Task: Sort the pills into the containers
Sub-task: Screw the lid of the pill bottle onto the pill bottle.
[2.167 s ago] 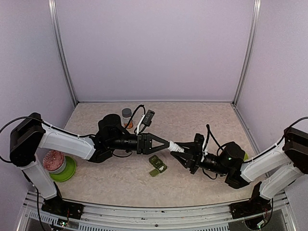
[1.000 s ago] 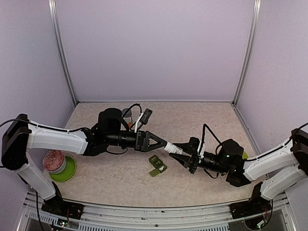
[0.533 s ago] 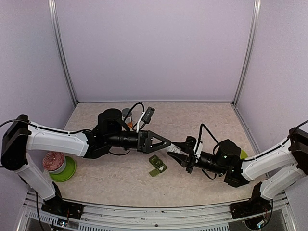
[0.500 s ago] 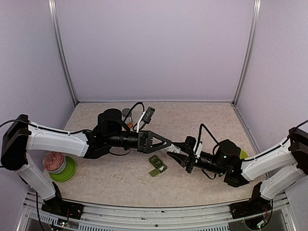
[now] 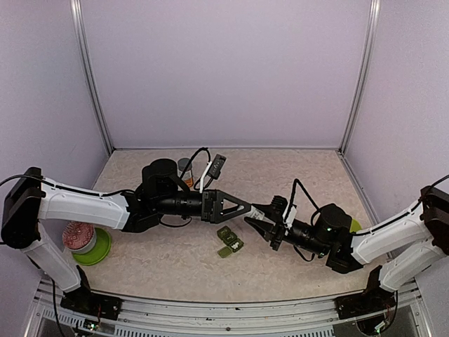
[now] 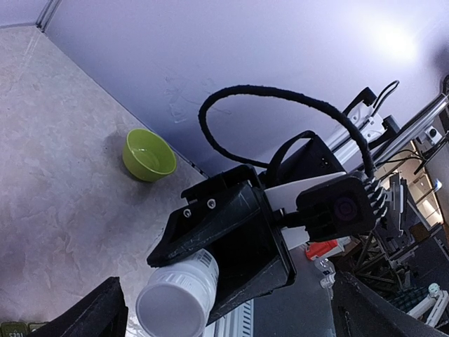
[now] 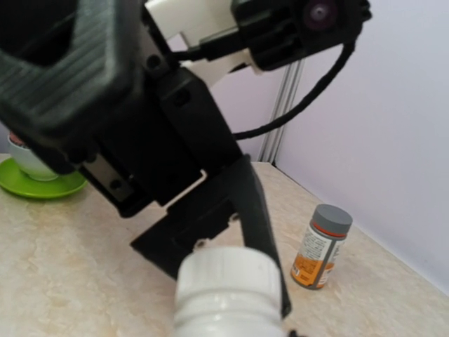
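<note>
My right gripper (image 5: pixel 258 223) is shut on a white pill bottle (image 6: pixel 179 298) with a ribbed white cap (image 7: pixel 228 288), holding it level above the table's middle. My left gripper (image 5: pixel 244 209) faces it with its jaws wide open. One of its black fingers (image 7: pixel 261 217) stands right beside the cap, and I cannot tell whether they touch. The containers, a small olive-green pill box (image 5: pixel 229 242), lie on the table just below where both grippers meet. No loose pills show.
An orange-labelled bottle with a grey cap (image 5: pixel 184 167) (image 7: pixel 320 247) stands at the back, behind the left arm. At the left a lime-green plate (image 5: pixel 99 247) holds a cup (image 5: pixel 78 235). A green bowl (image 6: pixel 149 154) sits behind the right arm.
My left gripper's jaws have opened wide off the bottle's cap. The right gripper has crept a little leftward, still holding the bottle.
</note>
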Robot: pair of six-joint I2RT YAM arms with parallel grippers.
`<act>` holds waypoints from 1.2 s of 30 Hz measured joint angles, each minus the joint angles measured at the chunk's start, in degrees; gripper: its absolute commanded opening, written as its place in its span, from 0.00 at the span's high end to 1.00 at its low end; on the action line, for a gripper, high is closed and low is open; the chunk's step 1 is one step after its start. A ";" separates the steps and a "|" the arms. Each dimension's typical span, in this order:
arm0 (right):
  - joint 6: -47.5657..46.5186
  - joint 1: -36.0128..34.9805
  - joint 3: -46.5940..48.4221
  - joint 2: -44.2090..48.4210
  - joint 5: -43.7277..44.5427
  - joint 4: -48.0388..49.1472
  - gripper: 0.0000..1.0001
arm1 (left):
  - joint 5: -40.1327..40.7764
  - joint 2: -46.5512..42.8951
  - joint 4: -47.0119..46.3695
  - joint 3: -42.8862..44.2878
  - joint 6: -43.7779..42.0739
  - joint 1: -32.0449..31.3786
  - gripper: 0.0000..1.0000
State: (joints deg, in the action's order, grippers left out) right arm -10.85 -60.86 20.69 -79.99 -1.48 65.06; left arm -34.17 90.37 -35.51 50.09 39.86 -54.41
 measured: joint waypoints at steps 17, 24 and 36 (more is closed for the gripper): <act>0.37 -0.26 1.05 -2.67 -0.11 0.81 1.00 | 0.15 0.00 -1.42 0.00 0.42 0.00 0.01; 0.44 -0.72 1.88 -3.76 -1.01 0.79 1.00 | 0.11 0.02 -2.29 0.00 0.63 0.00 0.01; 0.50 -0.87 2.08 -3.93 -1.92 0.76 1.00 | 0.15 0.02 -2.67 0.00 0.37 -0.02 0.01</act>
State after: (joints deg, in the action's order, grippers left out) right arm -10.35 -61.73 22.76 -83.92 -3.40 65.82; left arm -34.02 90.39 -38.17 50.09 40.23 -54.43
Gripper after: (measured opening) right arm 0.312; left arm 0.988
